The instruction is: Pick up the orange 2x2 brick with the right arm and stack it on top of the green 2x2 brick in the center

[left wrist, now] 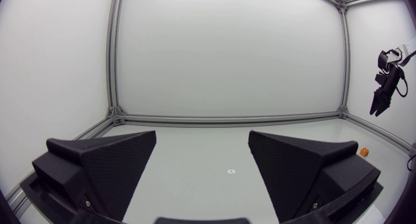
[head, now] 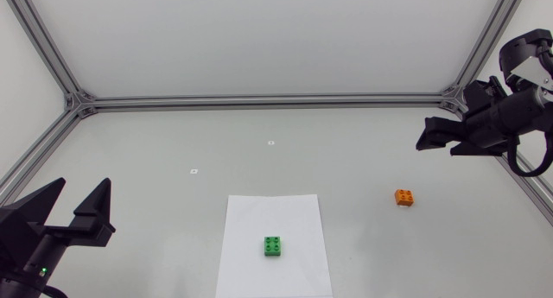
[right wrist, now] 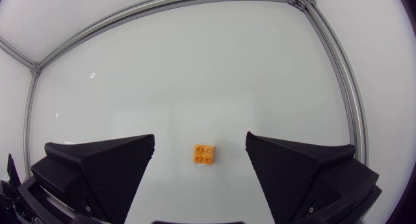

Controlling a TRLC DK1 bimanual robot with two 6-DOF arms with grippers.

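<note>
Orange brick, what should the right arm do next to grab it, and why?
Probably lower the right arm toward the orange brick: in the right wrist view the brick sits on the table, centred between the open jaws, and they are not yet down around it.

The pale grey matte table (head: 130, 160) carries a white rectangular paper sheet (head: 251, 263) at lower centre, a small orange plastic 2x2 brick (head: 404, 197) right of centre, and two tiny white square markers (head: 270, 142) above the sheet.
</note>
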